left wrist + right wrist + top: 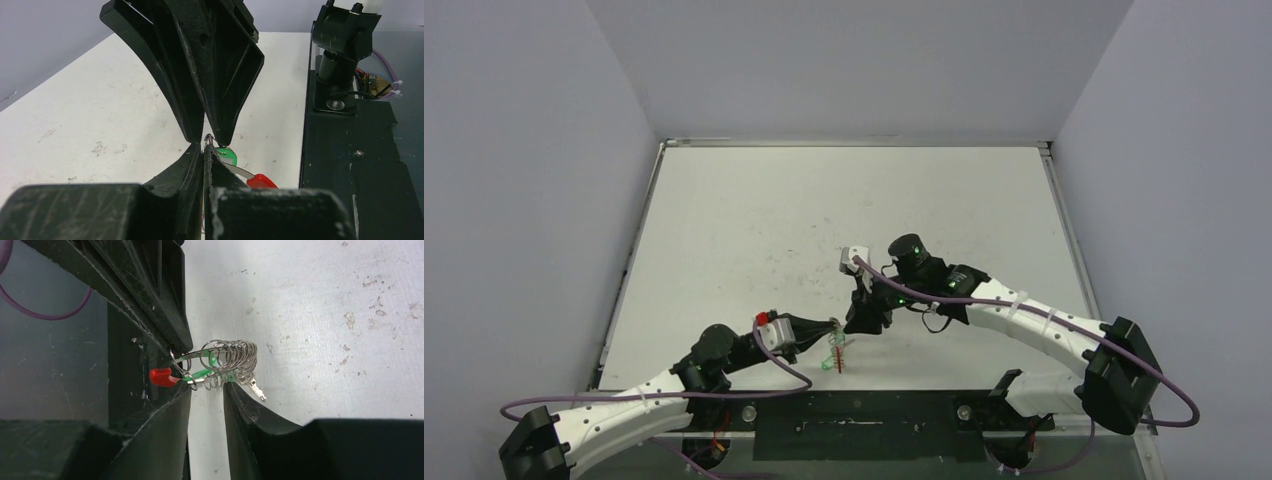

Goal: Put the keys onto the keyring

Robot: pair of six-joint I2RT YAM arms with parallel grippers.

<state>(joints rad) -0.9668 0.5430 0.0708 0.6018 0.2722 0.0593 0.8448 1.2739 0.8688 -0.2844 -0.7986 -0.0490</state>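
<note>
— Pinching the ring [230, 356] tight, that's the left fingers [199, 167], clamped shut on its wire right beside the red bit [161, 376].
— And the right fingers [237, 402]?
— Narrow gap, coils sitting between the tips. Gripping or just flanking, I can't tell.
— Keys [255, 388]?
— Dangling at the coils' far end, green tag [227, 155] threaded alongside. It's all over the bench [824, 200] by its near edge, about midway along.

Shiny wire keyring [239, 353], scuffed matt table [325, 315]
</note>
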